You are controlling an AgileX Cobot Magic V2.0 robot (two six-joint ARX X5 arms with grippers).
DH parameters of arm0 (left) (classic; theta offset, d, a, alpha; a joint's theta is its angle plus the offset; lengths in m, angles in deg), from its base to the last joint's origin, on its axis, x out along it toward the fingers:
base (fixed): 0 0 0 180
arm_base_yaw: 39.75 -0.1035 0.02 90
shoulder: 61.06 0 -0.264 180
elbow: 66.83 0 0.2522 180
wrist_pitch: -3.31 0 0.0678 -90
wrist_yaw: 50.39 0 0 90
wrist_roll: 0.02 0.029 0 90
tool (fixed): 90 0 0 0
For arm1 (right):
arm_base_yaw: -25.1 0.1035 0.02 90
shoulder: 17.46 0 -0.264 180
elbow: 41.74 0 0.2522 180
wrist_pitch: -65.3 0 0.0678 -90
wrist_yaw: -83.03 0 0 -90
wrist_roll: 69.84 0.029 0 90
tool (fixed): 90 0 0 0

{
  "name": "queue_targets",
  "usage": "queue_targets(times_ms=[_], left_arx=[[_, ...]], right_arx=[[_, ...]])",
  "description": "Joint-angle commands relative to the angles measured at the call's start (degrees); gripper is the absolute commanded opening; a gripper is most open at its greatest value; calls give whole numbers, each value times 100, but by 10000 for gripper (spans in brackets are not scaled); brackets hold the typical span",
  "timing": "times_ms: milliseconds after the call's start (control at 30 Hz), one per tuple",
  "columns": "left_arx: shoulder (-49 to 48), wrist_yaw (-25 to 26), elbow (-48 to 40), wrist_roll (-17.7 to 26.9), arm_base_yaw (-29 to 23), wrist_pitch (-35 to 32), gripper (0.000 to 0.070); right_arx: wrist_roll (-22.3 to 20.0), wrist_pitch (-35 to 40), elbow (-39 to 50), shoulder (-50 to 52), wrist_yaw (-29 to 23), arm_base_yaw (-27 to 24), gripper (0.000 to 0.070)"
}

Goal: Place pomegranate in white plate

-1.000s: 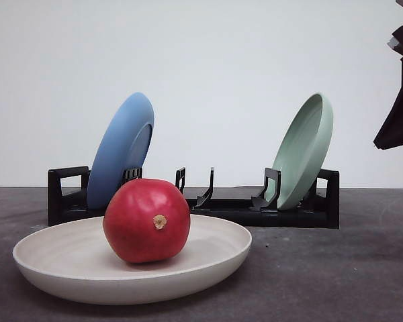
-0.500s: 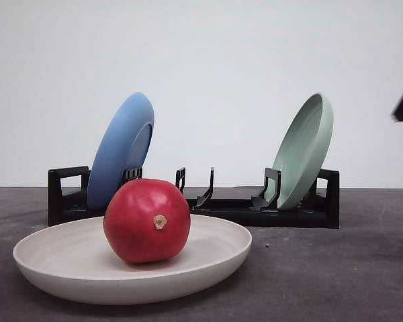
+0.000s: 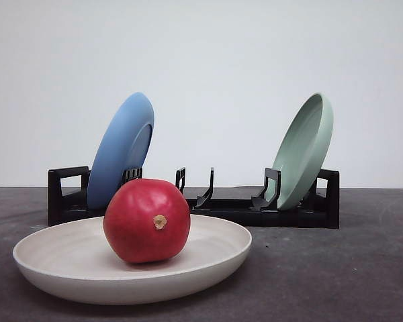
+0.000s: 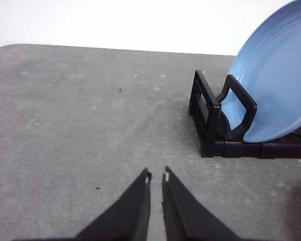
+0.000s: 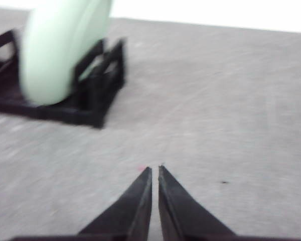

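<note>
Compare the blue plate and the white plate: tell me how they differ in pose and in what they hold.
Pose: the blue plate stands on edge, leaning in the black rack; the white plate lies flat on the table, nearer the camera.
Load: the white plate holds the pomegranate; the blue plate holds nothing.
Colour: one is matte blue, the other off-white.
Shared: both are round, shallow plates with a raised rim.

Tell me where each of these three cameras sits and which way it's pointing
Front view: low at table height, facing the round red pomegranate in the cream shallow plate.
Left wrist view: on the left arm, angled down at grey table; shut left gripper shows.
Right wrist view: on the right arm; shut right gripper shows.
Shared: black dish rack with blue plate and green plate.
</note>
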Motion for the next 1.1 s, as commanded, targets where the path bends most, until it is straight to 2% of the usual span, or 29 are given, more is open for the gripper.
queue_targets(times_ms=[0,133,1067], left_arx=[[-7,7,-55,-2,0,-90,25],[-7,7,-55,-2,0,-90,25],[-7,7,-55,-2,0,-90,25]], right_arx=[[118,117,81,211,-36,-47,16],[110,76,172,583,-29,-170,16],[109,89,171,590,-29,-241,16]])
